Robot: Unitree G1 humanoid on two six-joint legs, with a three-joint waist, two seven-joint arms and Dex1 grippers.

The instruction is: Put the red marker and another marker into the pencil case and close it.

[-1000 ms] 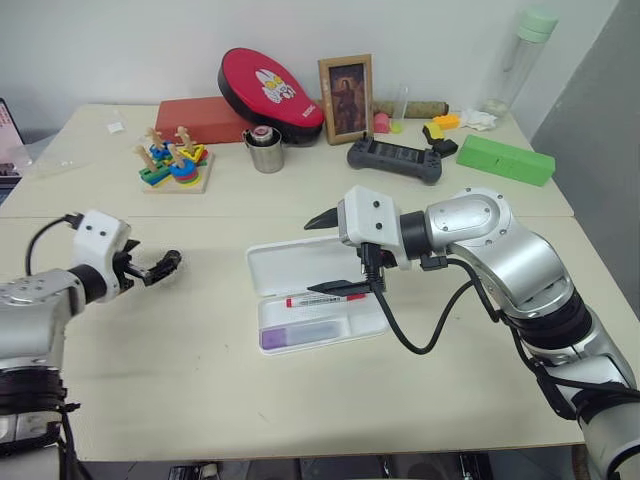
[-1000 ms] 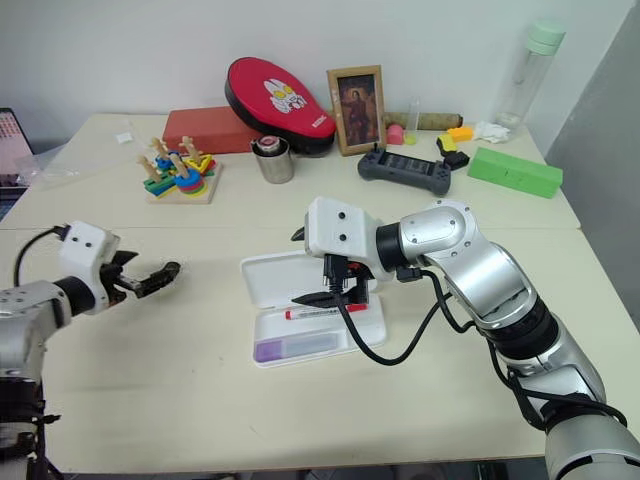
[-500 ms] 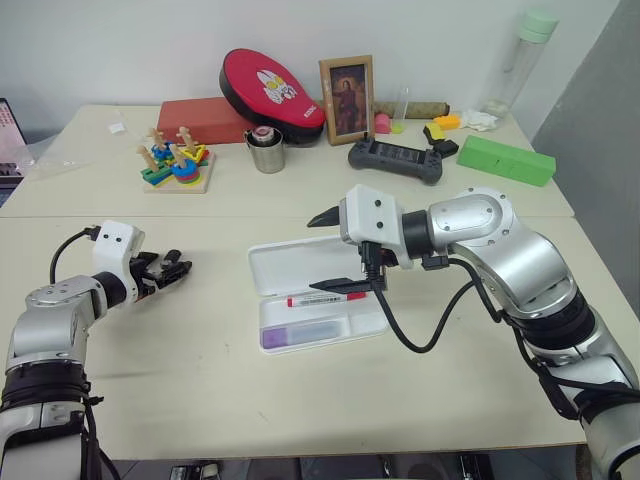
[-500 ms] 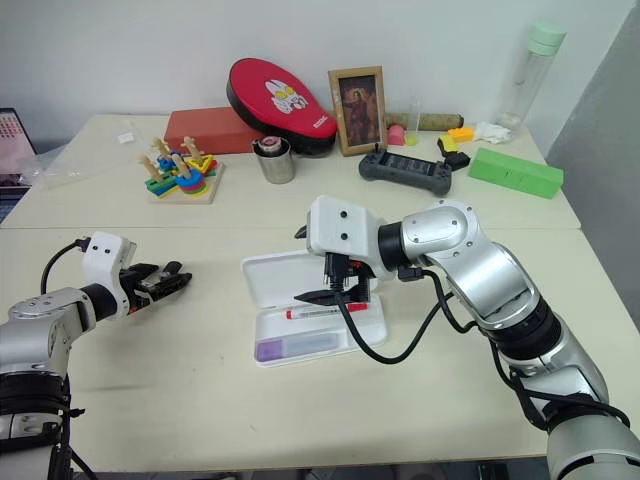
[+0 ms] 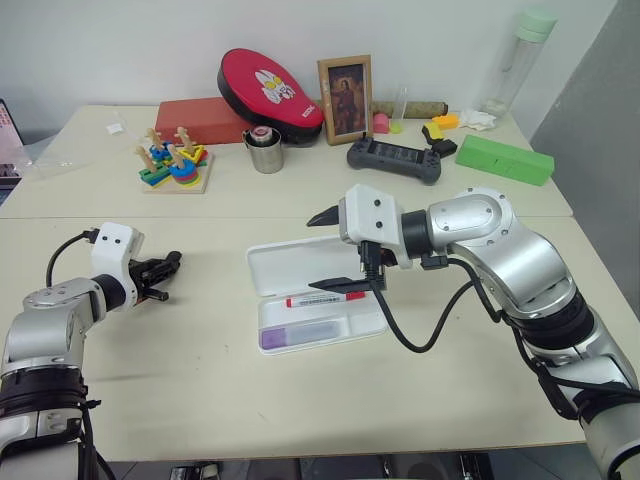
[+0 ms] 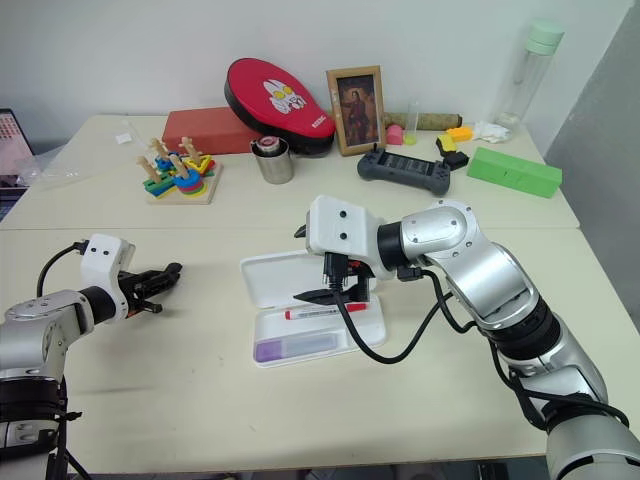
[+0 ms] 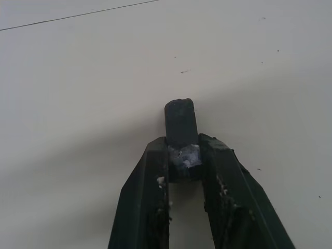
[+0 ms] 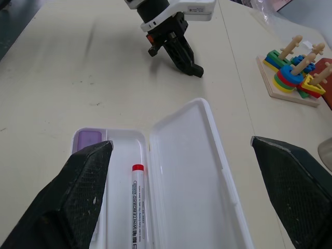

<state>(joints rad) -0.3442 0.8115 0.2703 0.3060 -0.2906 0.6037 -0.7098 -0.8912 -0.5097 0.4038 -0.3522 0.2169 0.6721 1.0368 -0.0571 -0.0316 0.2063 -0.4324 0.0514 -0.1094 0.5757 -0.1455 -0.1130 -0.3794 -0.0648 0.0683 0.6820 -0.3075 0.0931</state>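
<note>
The white pencil case (image 5: 295, 265) lies open in the middle of the table, its lid flat beside the tray. In the tray's long slot rests the red marker (image 5: 325, 298), and the purple marker (image 5: 300, 335) sits in the compartment nearest me. My right gripper (image 5: 330, 252) hangs over the case, open wide, with nothing between its fingers. The right wrist view looks down on the red marker (image 8: 138, 207) and the purple marker (image 8: 87, 139). My left gripper (image 5: 168, 272) is off to the left down at the table, well apart from the case, its fingers (image 7: 150, 207) closed on a small black object.
Along the back of the table stand a wooden stacking toy (image 5: 175, 165), a metal cup (image 5: 266, 150), a red pouch (image 5: 270, 90), a picture frame (image 5: 346, 98), a game controller (image 5: 395, 160) and a green box (image 5: 505, 158). The table surface around the case is bare.
My left gripper's fingers have closed from wide open onto a small black object, staying in about the same spot. The right arm, the case and both markers have not moved.
</note>
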